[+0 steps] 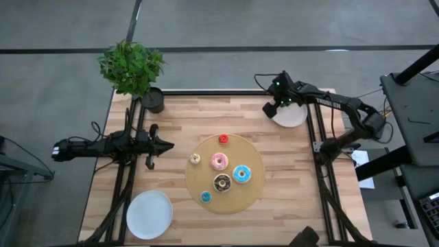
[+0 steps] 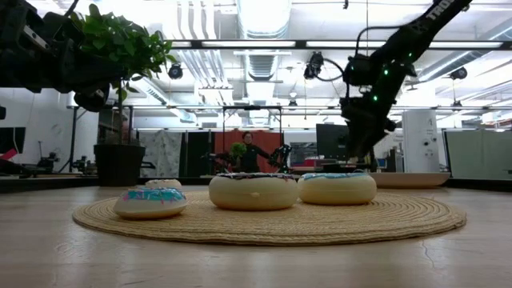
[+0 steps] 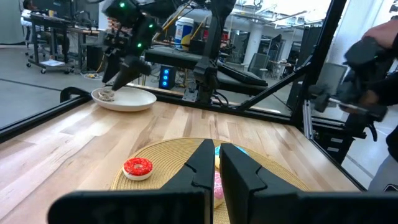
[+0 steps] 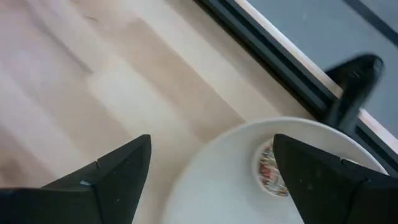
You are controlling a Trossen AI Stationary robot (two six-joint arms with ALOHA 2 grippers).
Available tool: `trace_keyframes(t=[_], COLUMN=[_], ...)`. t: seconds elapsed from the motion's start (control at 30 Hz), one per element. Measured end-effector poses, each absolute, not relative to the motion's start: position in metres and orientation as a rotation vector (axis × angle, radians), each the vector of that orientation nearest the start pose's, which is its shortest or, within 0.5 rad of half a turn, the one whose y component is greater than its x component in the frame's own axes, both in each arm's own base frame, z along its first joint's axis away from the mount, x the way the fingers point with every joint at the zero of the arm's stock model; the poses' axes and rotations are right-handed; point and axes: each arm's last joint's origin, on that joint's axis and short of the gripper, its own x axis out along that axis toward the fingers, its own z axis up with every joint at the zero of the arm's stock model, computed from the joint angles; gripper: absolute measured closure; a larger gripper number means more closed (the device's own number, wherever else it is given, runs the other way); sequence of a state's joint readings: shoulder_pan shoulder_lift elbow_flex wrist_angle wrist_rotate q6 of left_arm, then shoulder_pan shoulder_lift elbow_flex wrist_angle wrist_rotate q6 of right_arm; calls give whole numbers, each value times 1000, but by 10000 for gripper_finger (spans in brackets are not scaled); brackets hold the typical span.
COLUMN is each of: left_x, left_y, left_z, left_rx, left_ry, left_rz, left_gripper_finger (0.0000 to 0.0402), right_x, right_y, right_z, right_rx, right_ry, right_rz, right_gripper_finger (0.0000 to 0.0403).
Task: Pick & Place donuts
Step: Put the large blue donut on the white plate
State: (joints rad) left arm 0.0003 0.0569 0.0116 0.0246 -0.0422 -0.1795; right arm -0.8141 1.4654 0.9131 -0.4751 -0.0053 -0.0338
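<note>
The wooden table carries a round woven mat near its middle, a white plate at the near left corner, and a second white plate at the far right corner. A potted plant stands at the far left corner.

The right arm reaches over the far right plate, its right end effector hovering just above the plate with the fingers spread wide, gripping nothing. A small donut with sprinkled icing lies on that plate between the open fingers.

The left arm waits over the left side of the table, the left end effector clenched and empty, pointing toward the mat.

On the mat lie six donuts: a pink one, a light blue one, a chocolate one, a small red one, a small cream one and a small blue one.
</note>
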Motion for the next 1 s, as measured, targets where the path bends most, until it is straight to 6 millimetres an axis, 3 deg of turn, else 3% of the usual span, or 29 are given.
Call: trace_keyframes(t=[0.47,1.0], left_x=[101,101], left_y=[1,1], left_z=[165,165], left_rx=[-179,-179], left_ry=[17,17], left_rz=[45,44], left_gripper_finger=[401,401], right_x=[223,251], right_y=[-142,-78], right_z=[233,233], right_rx=[309,221], right_ry=[926,949], right_rz=[-488,-191], right_gripper_finger=[76,76])
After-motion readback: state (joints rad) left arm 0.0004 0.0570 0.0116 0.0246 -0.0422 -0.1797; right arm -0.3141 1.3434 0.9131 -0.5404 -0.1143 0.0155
